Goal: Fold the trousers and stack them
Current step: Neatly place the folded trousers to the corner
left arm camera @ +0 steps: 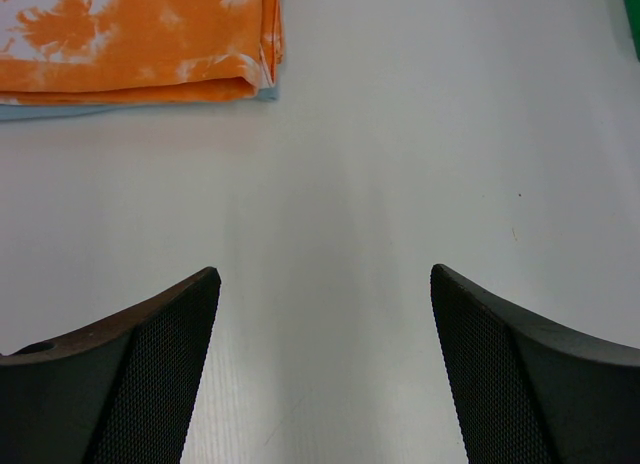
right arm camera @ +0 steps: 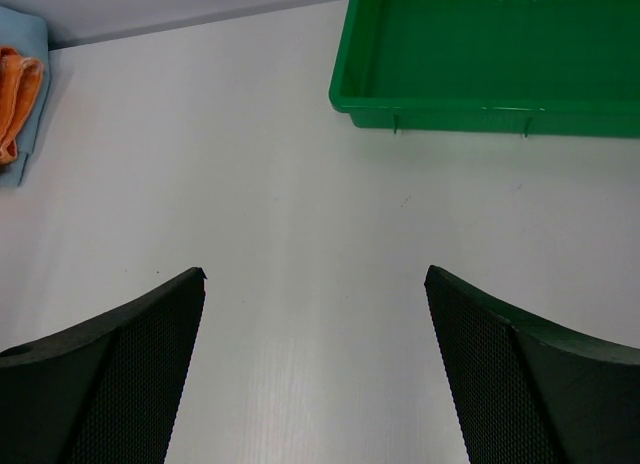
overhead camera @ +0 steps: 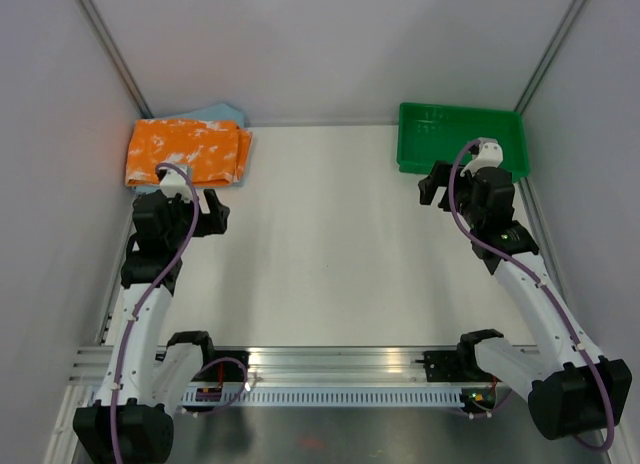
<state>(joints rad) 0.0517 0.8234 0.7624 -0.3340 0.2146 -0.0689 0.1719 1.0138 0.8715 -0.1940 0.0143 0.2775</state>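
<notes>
Lying folded at the far left corner of the table (overhead camera: 330,244), the trousers (overhead camera: 185,152) form a flat orange rectangle with white blotches. They rest on a light blue cloth (overhead camera: 222,112), whose edge shows along the far side and the near side of the bundle. The left gripper (left arm camera: 325,274) hovers over bare table just on the near side of the trousers, apart from them. Its jaws are spread wide with nothing between them. A green tray (right arm camera: 480,106) stands at the far right corner. The right gripper (right arm camera: 315,272) is positioned on the near side of the tray, over bare table, jaws likewise spread wide and holding nothing. Both arms reach out from bases at the near edge.
</notes>
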